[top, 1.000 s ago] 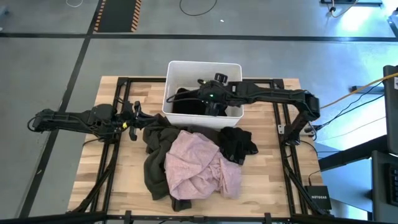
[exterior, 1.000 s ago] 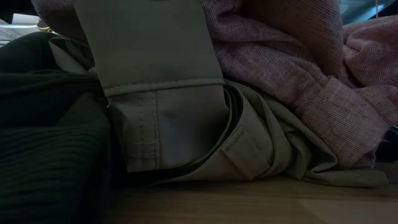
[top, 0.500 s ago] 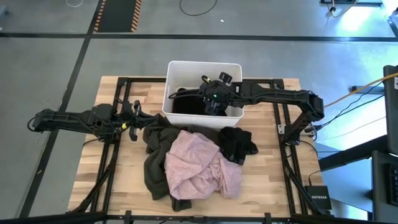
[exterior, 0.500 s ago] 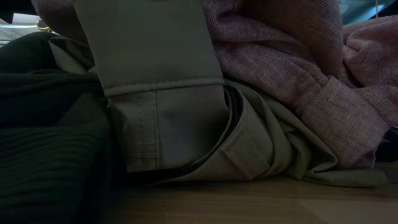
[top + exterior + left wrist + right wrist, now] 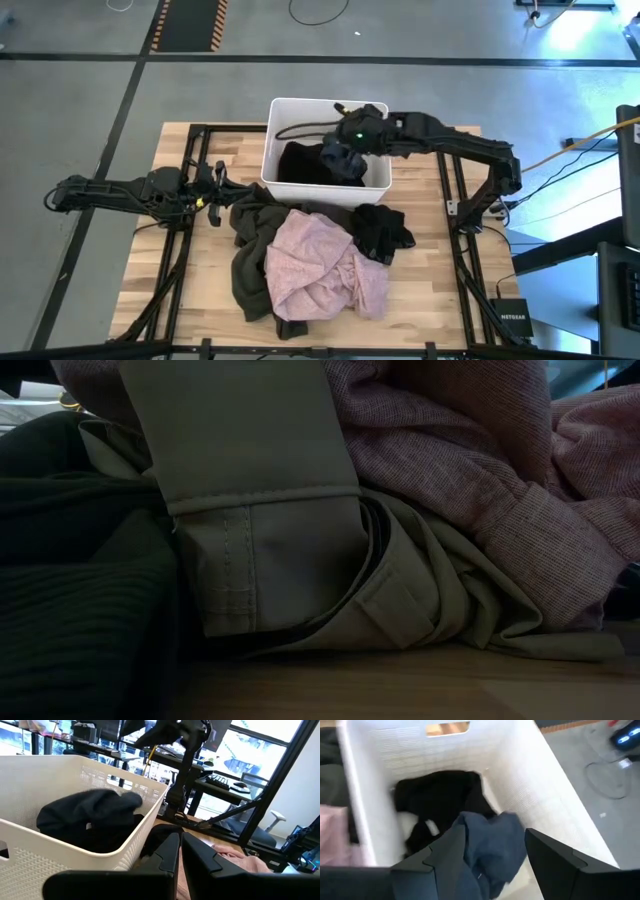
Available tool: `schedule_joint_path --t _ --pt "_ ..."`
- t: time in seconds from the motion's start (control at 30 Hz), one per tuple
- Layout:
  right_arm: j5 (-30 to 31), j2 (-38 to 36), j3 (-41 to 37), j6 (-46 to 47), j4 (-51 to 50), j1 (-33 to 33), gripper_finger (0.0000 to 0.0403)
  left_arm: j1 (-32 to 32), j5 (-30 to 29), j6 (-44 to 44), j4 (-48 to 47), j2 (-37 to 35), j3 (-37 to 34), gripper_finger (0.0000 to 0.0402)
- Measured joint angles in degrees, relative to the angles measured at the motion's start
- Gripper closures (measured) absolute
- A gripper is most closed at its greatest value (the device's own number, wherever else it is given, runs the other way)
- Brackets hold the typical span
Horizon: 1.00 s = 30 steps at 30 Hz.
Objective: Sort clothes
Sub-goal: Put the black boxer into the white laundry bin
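Nearest on bench (image 5: 190, 290): olive garment (image 5: 250, 270) and pink shirt (image 5: 320, 265) heaped, black piece (image 5: 385, 230) beside, unsorted. Left pincer (image 5: 215, 190) closed, empty, at heap's edge. Beyond, black garment (image 5: 440, 800) in bin (image 5: 300, 108); right pincer (image 5: 345, 145) spread above, blue-grey garment (image 5: 492, 842) dropping.

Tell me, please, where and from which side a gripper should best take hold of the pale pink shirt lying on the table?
Probably at a raised fold near the middle of the pale pink shirt, coming straight down from above. It lies crumpled on top of the olive-grey garment, so its ridges stand proud for a pinch, while its edges overlap that garment and a low sideways approach might catch both.
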Motion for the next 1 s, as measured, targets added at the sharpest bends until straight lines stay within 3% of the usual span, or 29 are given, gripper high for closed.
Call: schedule_joint_path --t 0.2,0.5,0.77,1.0 --pt "-2.22 -0.10 7.00 1.64 -10.79 4.23 0.0178 0.00 0.00 -0.17 -0.27 0.00 0.00 0.0386" --pt "-1.34 -4.21 8.11 8.82 -18.07 18.78 0.0178 0.00 -0.03 0.84 -0.23 0.00 0.00 0.0386" --pt "8.10 -5.41 7.58 22.77 -27.06 35.12 0.0178 0.00 -0.39 1.64 0.10 0.00 0.00 0.0386" --pt "15.12 -7.19 -3.53 33.49 -26.86 45.06 0.0178 0.00 -0.56 1.91 0.11 0.01 0.00 0.0386"
